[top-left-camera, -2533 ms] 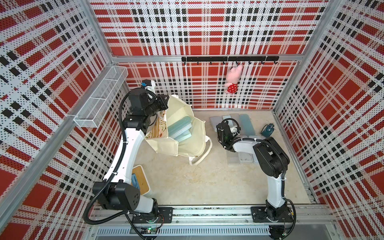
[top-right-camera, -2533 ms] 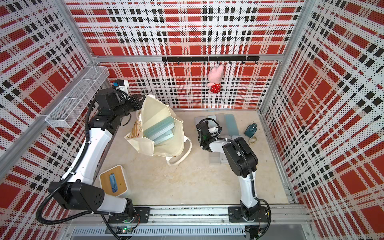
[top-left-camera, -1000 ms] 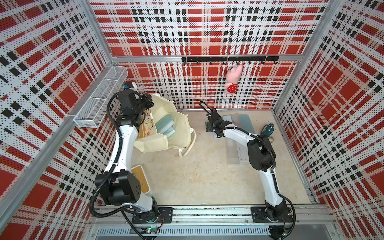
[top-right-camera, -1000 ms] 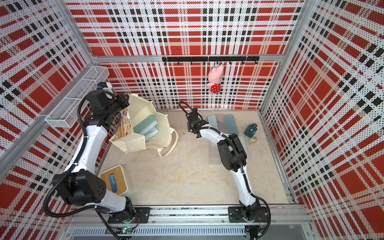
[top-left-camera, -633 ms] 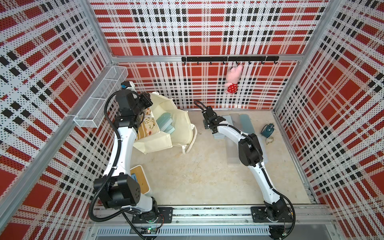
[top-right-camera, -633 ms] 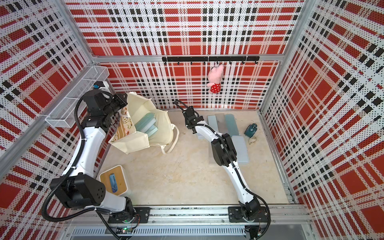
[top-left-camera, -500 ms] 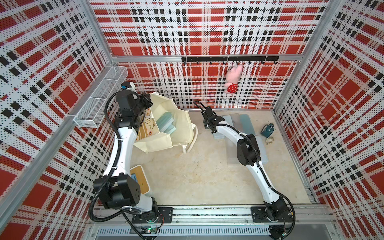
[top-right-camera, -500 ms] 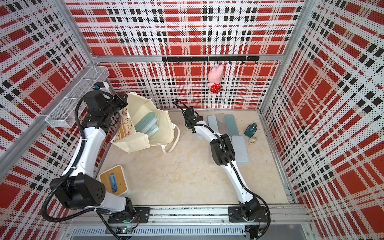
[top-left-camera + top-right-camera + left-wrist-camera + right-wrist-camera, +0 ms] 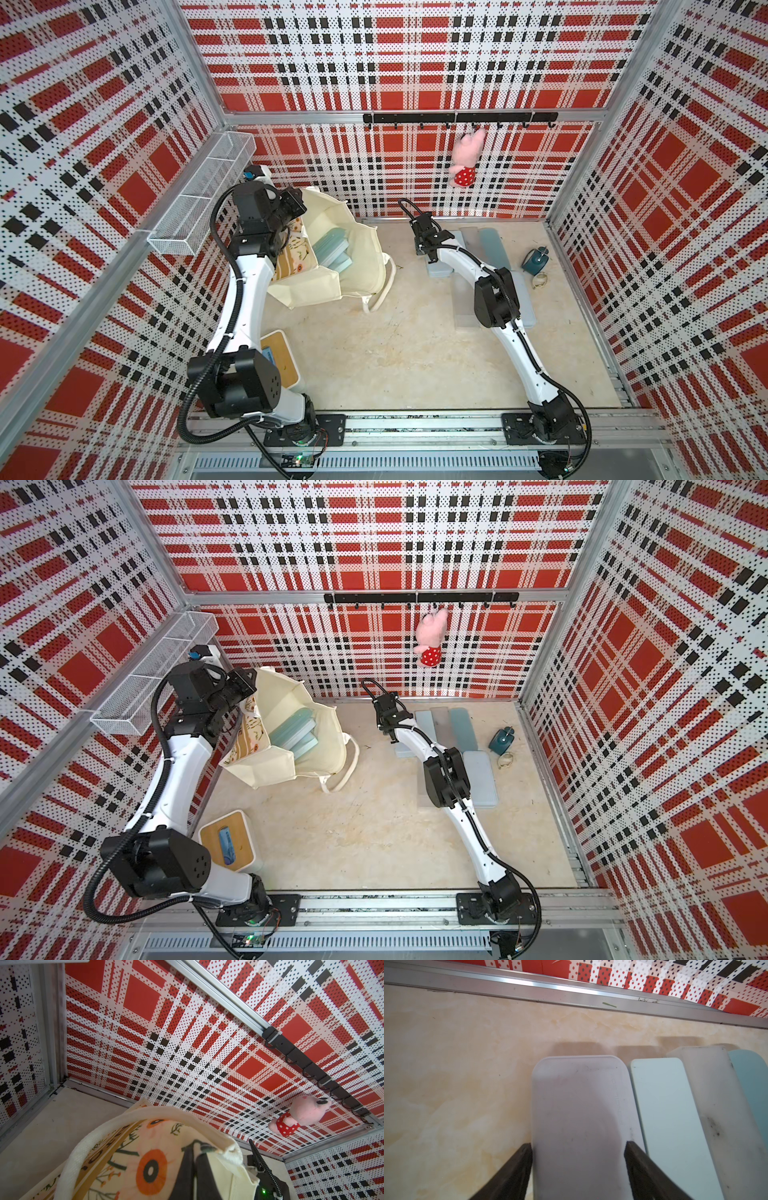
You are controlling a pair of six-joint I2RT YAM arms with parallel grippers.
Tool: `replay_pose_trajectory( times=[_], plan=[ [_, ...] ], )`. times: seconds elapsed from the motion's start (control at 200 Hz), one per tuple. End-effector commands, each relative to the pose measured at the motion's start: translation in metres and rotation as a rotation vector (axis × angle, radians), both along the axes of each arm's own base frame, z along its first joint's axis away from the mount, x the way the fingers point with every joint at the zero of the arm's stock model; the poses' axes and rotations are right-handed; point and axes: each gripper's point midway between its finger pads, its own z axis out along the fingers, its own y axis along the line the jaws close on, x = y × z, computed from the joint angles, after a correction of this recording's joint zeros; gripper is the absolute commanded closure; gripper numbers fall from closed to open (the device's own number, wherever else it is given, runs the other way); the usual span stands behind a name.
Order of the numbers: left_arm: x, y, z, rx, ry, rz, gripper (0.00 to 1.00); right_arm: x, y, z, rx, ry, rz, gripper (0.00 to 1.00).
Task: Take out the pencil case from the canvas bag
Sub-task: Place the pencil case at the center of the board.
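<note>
Keep the left gripper (image 9: pixel 195 1153) pinched shut on the rim of the canvas bag (image 9: pixel 361 266), holding the mouth up and open over the teal pencil cases (image 9: pixel 332 249) stacked inside. With the right gripper (image 9: pixel 578 1145), probably best to keep the pale pencil case (image 9: pixel 579 1105) flat on the table (image 9: pixel 395 340) and square to the light blue case (image 9: pixel 664 1105) just beside it, without nudging the row. Lies outside the bag, near the back wall, between the dark fingers (image 9: pixel 517 1167). Spread wide along both long edges; clamped or merely touching, cannot tell.
</note>
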Motion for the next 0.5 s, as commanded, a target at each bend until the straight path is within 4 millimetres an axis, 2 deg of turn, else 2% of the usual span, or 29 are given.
replay_pose_trajectory(
  times=[0.0,0.311,0.386,0.406,0.496],
  plan=[
    [-0.019,-0.004,0.072,0.029,-0.225,-0.013,1.00,-0.003,-0.008,-0.003,-0.005,0.014,-0.030,0.27],
    [-0.018,-0.005,0.070,0.024,-0.221,-0.024,1.00,-0.001,-0.015,0.004,0.006,0.004,-0.058,0.28],
    [-0.018,-0.007,0.071,0.020,-0.223,-0.035,1.00,0.000,-0.015,0.014,0.031,-0.007,-0.058,0.27],
    [-0.018,-0.009,0.070,0.018,-0.223,-0.041,1.00,-0.003,-0.015,0.009,0.026,0.007,-0.053,0.27],
    [-0.017,-0.018,0.072,0.022,-0.229,-0.076,1.00,0.000,-0.008,0.040,0.081,-0.049,-0.020,0.25]
  ],
)
